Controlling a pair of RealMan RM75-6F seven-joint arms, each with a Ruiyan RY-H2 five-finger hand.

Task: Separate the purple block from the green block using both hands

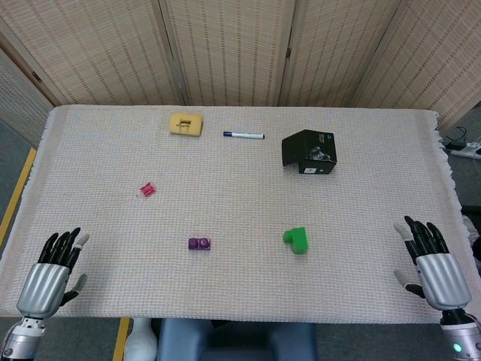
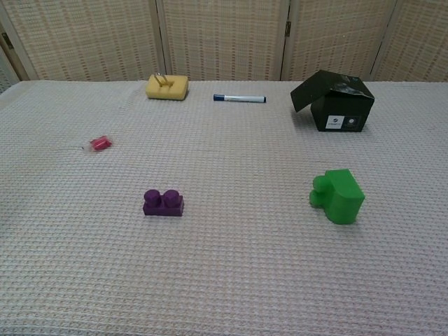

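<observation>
Already the purple block (image 1: 199, 244) and green block (image 1: 296, 239) lie well apart; separation looks done. Both the left hand (image 1: 46, 280) and right hand (image 1: 434, 262) are held empty, fingers (image 1: 62, 243) spread, so no further grasp seems needed.

The chest view shows neither hand. In the head view, the left hand (image 1: 46, 280) and right hand (image 1: 436, 267) have their arms cut off by the bottom edge. The small pink thing (image 1: 146, 189) is too tiny to tell.

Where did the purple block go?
The purple block sits on the table's near middle, left of the green block and apart from it, below the small pink thing.
</observation>
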